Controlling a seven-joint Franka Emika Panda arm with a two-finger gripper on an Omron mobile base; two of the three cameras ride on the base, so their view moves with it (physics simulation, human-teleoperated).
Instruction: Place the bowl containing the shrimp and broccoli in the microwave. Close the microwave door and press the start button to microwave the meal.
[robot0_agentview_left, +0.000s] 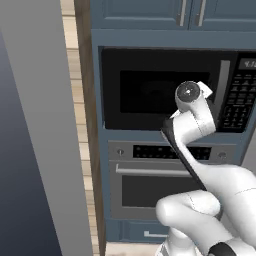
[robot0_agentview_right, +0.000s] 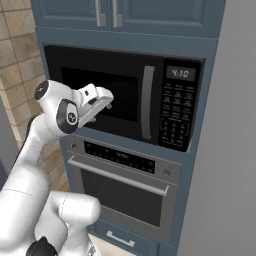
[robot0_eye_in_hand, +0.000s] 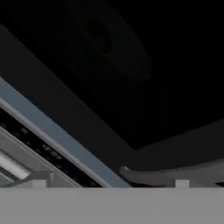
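The broad black microwave door (robot0_agentview_right: 107, 97) is sitting closed. The white arm's two-finger gripper (robot0_agentview_right: 102, 102) is hovering against its glass, jaws spread and empty. Pressing start on the keypad panel (robot0_agentview_right: 178, 112) is apparently remaining.

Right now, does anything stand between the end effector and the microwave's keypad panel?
One thing does. The open end effector sits in front of the closed microwave door; only the door's vertical handle lies along the way rightward to the keypad panel.

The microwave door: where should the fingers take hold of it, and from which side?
Probably the long vertical handle on the microwave door, beside the keypad. Come from the front with the fingers either side of the bar: it stands upright and proud of the glass.
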